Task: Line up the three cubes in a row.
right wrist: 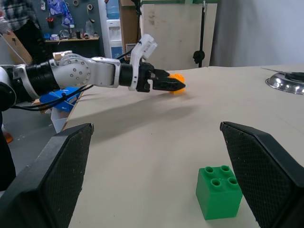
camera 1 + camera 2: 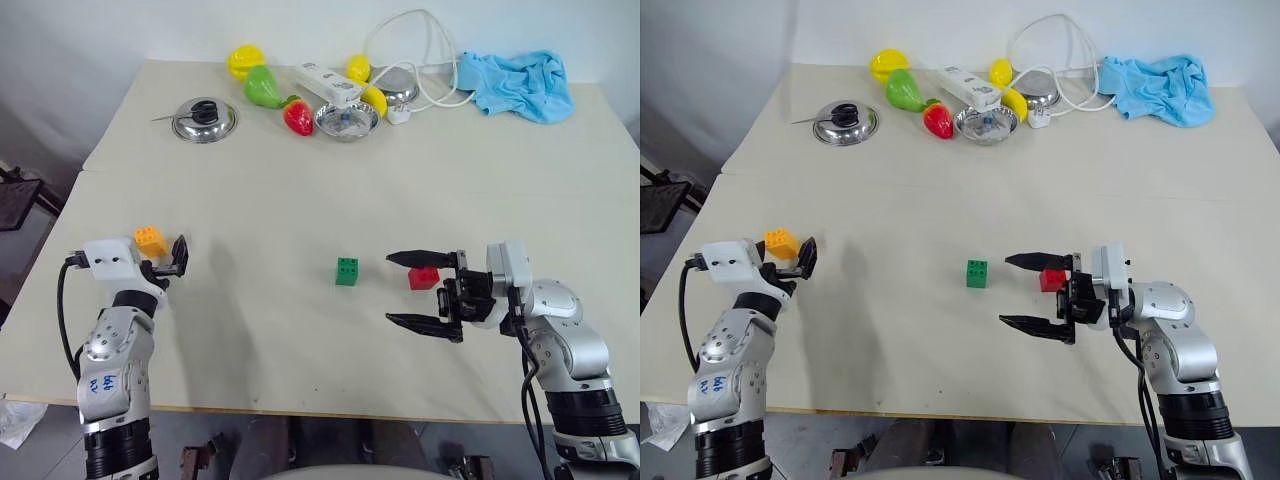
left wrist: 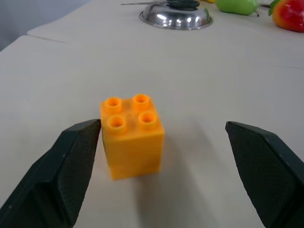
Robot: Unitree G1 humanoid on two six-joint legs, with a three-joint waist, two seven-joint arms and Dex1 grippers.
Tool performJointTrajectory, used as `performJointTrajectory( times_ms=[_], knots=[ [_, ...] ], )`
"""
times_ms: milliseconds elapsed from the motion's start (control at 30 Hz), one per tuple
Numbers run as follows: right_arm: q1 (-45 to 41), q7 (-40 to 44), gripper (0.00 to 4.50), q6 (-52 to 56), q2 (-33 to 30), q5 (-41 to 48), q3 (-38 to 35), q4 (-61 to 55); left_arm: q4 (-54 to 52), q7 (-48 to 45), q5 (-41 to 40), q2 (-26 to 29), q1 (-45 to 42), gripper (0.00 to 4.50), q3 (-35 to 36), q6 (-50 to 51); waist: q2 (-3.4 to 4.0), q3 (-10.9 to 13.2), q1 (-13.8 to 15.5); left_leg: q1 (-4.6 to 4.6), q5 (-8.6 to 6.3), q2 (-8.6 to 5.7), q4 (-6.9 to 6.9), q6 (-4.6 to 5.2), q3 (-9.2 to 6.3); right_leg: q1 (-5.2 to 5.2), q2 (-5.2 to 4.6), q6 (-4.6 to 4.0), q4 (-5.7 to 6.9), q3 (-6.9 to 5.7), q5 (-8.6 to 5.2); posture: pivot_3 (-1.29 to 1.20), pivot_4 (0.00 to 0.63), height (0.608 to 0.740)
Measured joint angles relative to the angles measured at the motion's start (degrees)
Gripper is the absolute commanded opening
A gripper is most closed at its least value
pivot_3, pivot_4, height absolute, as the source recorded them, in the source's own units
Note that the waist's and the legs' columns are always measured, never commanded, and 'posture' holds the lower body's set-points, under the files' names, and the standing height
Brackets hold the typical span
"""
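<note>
Three cubes, unaligned | orange cube [image 3: 132, 137] between our released left claw [image 3: 166, 166] fingers, untouched | light, stiff, slick plastic, we'd pinch its flat sides | green cube [image 1: 219, 191] before our released right claw [image 2: 425, 290], red cube [image 2: 423, 278] behind its fingers

Workshop: tool-cluttered shelves [image 1: 66, 21]

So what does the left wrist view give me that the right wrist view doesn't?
Left wrist view alone: the four studs on top of the orange cube, standing between the left hand's open fingers but close to one finger, and a red toy fruit at the far edge. Right wrist view alone: the green cube ahead of the right hand's open fingers, and the left arm from the side. Both share the tabletop, the orange cube and the steel lid.
</note>
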Motion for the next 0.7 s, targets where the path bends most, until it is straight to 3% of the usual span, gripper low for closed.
performJointTrajectory(
  times_ms=[133,267,400,533,700],
  knots=[
    [0.56,-0.97,4.50,0.17,0.00,0.00,0.00,-1.13,2.65,0.52,0.60,-0.14,-1.27,3.93,-0.25,-0.19,0.00,0.00,0.05,-0.01,0.00,0.00,0.00,-0.01,0.00,0.00,0.00,0.00,-0.01,0.00,0.00,0.00,0.150,0.740],
    [1.10,-1.72,4.50,0.18,0.00,0.00,0.00,-1.70,3.91,1.07,0.67,-0.84,-2.29,2.57,-0.35,-0.68,-0.01,0.00,0.06,-0.01,0.00,-0.01,0.00,-0.01,-0.01,0.00,0.00,0.00,-0.01,0.01,0.00,0.00,0.150,0.740],
    [2.05,-2.19,4.50,0.10,0.00,-0.10,-0.01,-1.80,5.77,-2.11,0.48,0.00,-2.75,1.52,-1.09,-2.41,-0.01,0.00,0.09,-0.02,0.00,-0.01,0.00,-0.01,0.00,0.00,0.01,0.00,-0.03,0.01,0.00,0.00,0.150,0.740],
    [4.30,-3.05,4.50,0.18,-0.53,0.00,-0.92,-3.26,7.24,-13.36,-3.52,3.09,-3.59,1.49,-2.46,-5.35,-0.01,0.00,0.17,-0.05,0.00,0.00,0.01,-0.01,-0.02,0.00,0.01,0.00,-0.04,-0.01,0.00,0.00,0.150,0.740],
    [10.52,-4.09,4.50,1.20,-4.78,1.49,-7.18,-6.40,10.03,-44.86,-10.06,16.09,-6.65,1.49,-8.36,-11.83,0.01,0.00,0.14,-0.08,-0.01,-0.01,0.03,-0.03,0.02,-0.01,0.08,-0.01,-0.11,-0.01,0.00,0.00,0.150,0.740]
  ],
)
